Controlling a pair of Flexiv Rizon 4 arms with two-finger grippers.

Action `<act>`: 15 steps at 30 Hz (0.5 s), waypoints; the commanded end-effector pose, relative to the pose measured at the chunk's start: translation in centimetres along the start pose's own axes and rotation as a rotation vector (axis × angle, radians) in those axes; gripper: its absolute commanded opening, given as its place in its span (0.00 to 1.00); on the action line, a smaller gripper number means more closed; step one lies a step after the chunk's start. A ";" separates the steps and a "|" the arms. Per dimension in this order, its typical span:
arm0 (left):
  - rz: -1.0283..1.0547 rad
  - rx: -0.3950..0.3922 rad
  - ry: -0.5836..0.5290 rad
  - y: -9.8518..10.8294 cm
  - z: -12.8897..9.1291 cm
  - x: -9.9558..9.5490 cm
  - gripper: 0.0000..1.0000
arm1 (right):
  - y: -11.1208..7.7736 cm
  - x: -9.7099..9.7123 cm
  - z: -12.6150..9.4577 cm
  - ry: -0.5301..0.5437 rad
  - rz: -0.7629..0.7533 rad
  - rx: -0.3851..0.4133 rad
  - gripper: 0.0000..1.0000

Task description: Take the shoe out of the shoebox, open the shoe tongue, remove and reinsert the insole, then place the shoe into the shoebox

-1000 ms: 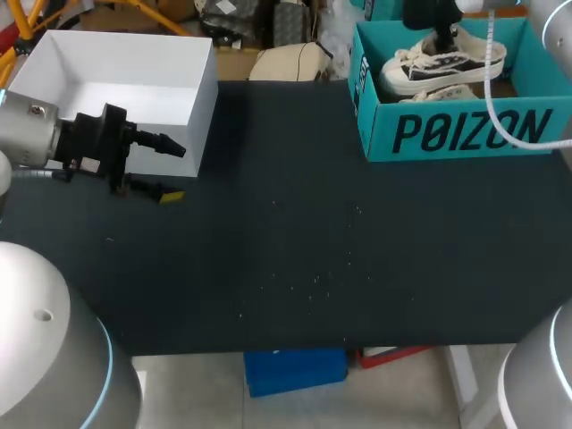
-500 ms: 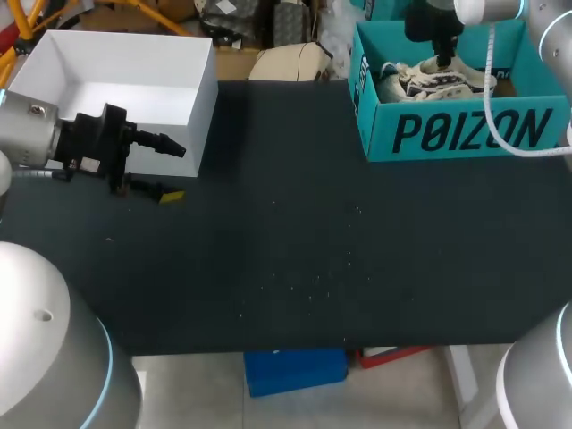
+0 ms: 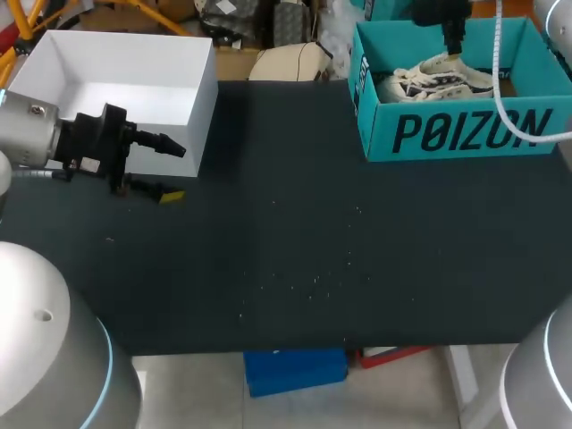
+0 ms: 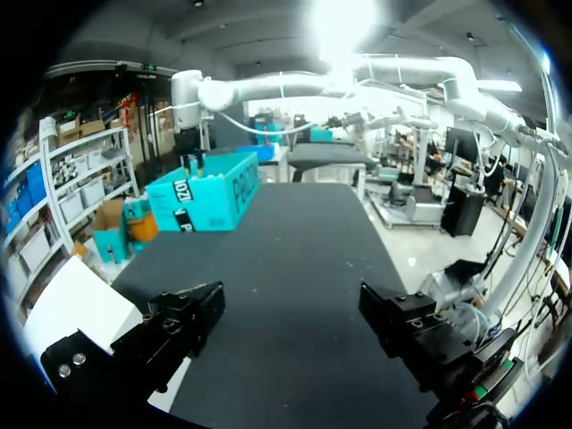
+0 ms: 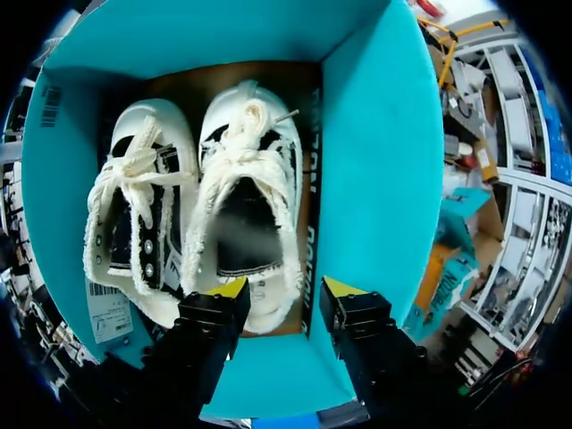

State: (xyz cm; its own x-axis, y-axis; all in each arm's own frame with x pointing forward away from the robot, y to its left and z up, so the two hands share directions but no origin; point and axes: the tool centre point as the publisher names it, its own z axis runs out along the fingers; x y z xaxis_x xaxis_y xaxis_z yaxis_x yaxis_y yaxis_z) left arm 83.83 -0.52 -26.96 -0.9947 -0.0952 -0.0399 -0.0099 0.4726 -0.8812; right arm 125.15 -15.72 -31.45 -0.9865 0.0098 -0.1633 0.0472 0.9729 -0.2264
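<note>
The teal shoebox (image 3: 465,132) stands at the table's back right with a pair of white and black canvas shoes (image 3: 436,77) lying in it. My right gripper (image 3: 454,43) hangs just above them, open and holding nothing. In the right wrist view the gripper (image 5: 286,290) looks straight down into the shoebox (image 5: 375,134). One shoe (image 5: 246,206) lies under and ahead of its fingers, against the box wall, and the other shoe (image 5: 134,223) lies beside it. My left gripper (image 3: 170,170) stays wide open and empty at the table's left. From the left gripper (image 4: 290,313) the shoebox (image 4: 206,192) shows far across the table.
A white open box (image 3: 116,71) stands at the back left, right behind my left gripper. The dark table (image 3: 313,250) spreads between the two boxes. Its front edge runs along the bottom of the head view.
My right gripper lowered the shoe into the shoebox, opened and let it go, then rose a little. The shoe now lies beside the other one. The left arm has not moved.
</note>
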 end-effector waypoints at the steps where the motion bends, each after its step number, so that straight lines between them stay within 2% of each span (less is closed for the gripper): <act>1: 0.001 -0.002 -0.003 0.1 0.1 0.0 1.00 | -0.3 3.4 -5.5 -0.036 0.017 0.021 0.48; 8: 0.001 -0.002 -0.003 0.1 0.1 0.0 1.00 | 0.5 7.0 -9.8 -0.069 0.091 0.052 0.49; 15: 0.001 -0.002 -0.003 0.1 0.1 0.0 1.00 | 2.9 11.0 -14.5 -0.097 0.152 0.062 0.49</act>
State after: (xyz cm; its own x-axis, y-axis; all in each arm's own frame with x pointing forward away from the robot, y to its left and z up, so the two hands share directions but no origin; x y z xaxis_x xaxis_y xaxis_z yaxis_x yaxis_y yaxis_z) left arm 83.84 -0.52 -26.96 -0.9947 -0.0953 -0.0399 -0.0099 0.4726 -0.8812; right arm 119.38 -11.90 -24.51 -0.9675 0.1578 -0.1975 0.2048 0.9473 -0.2463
